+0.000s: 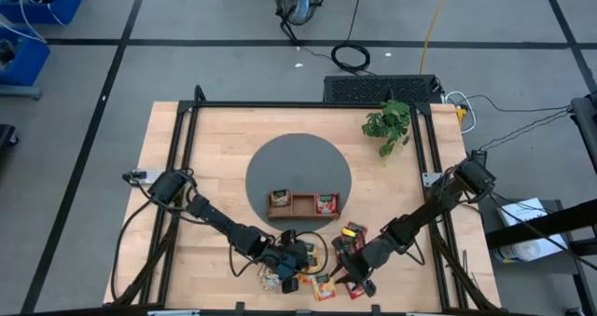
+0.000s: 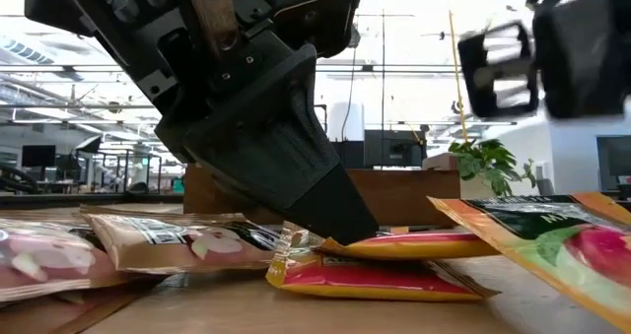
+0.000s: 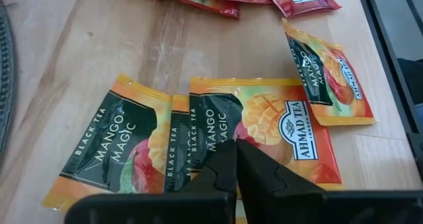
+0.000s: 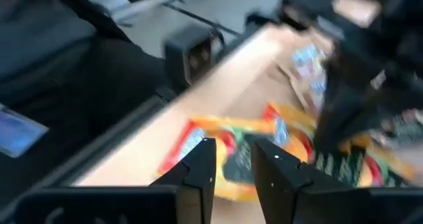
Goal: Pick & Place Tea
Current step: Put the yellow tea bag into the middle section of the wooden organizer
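- Left gripper (image 3: 236, 159), fingers pressed together, is over the middle of an orange mango tea packet (image 3: 277, 128) lying flat on the desk (image 3: 119, 45).
- That packet's long axis runs straight ahead of the gripper, overlapping two more.
- Right gripper (image 4: 230, 159) hovers just beside, jaws parted and empty, above another orange packet (image 4: 218, 159).
- Wooden tray (image 1: 304, 204) sits farther in.

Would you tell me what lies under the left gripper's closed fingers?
An orange Mango Magic packet, overlapping a second one. The left gripper covers its lower edge, so any pinch is hidden.
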